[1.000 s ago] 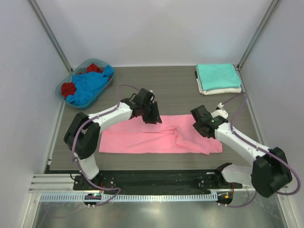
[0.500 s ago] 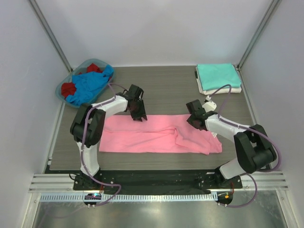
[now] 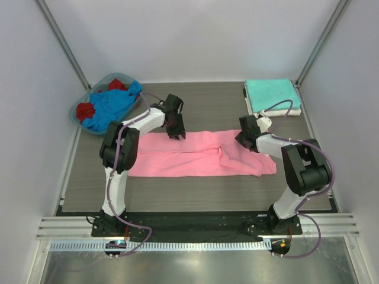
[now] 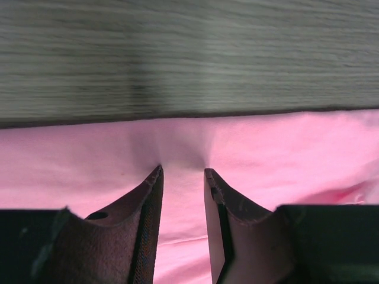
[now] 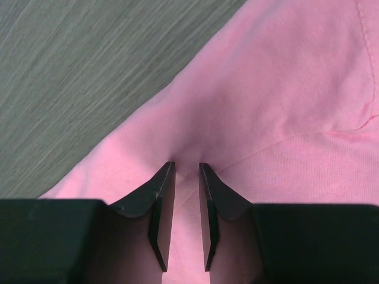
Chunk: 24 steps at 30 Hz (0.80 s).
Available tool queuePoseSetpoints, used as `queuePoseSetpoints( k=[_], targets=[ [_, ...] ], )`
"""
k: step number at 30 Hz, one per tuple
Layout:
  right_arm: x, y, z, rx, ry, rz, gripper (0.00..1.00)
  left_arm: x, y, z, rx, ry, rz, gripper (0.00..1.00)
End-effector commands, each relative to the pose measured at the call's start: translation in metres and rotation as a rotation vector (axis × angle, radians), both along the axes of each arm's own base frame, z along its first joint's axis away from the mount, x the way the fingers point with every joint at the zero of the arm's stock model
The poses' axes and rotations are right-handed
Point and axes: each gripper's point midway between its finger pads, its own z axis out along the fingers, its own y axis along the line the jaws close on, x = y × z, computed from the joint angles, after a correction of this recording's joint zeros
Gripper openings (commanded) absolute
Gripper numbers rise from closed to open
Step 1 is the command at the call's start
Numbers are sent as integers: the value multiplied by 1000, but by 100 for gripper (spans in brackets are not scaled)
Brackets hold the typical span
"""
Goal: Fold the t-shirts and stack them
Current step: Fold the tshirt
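Note:
A bright pink t-shirt point(image 3: 195, 158) lies as a long folded band across the middle of the table. My left gripper point(image 3: 176, 135) presses on the cloth near its far edge left of centre; in the left wrist view point(image 4: 182, 171) the cloth point(image 4: 284, 148) lies nearly flat between the parted jaws. My right gripper point(image 3: 244, 141) presses on the cloth near the far edge on the right; in the right wrist view point(image 5: 186, 165) pink cloth point(image 5: 284, 89) lies nearly flat between the parted jaws. A folded teal t-shirt point(image 3: 271, 93) lies on a folded white one point(image 3: 277, 112) at the back right. Blue point(image 3: 112, 105) and red point(image 3: 86, 110) t-shirts are in the basket.
The blue-rimmed basket point(image 3: 75, 110) stands at the back left corner. White walls with metal posts close off the table's back and sides. Bare grey wood-grain tabletop point(image 3: 207, 106) lies between the basket and the folded stack.
Both grippers have moved toward the back of the table, and the pink shirt's far edge has gone with them. The shirt now lies farther from the near edge.

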Motion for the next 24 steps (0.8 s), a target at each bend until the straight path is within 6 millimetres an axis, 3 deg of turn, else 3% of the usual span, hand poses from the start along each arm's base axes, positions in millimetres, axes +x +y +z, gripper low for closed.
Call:
queuePoseSetpoints(
  k=[1,3,7,8,11,14,20,24],
  targets=[
    [-3,3,-13,0,74,48,29,13,37,18,130,-32,-6,35],
    [-6,6,-1,30,53,53,29,15,55,34,172,-67,-2,36],
    [-14,16,23,112,7,70,31,-8,94,51,192,-55,31,34],
    [-19,17,24,122,8,79,32,-27,108,45,202,-28,45,32],
    [-24,24,42,162,-21,109,33,-42,152,38,207,-5,143,26],
    [-29,28,59,190,-44,133,33,-50,183,31,241,27,210,17],
    [-41,27,78,192,-70,163,34,-50,222,28,322,31,296,13],
    [-50,20,82,173,-71,150,35,-55,222,14,309,72,300,12]
  ],
)
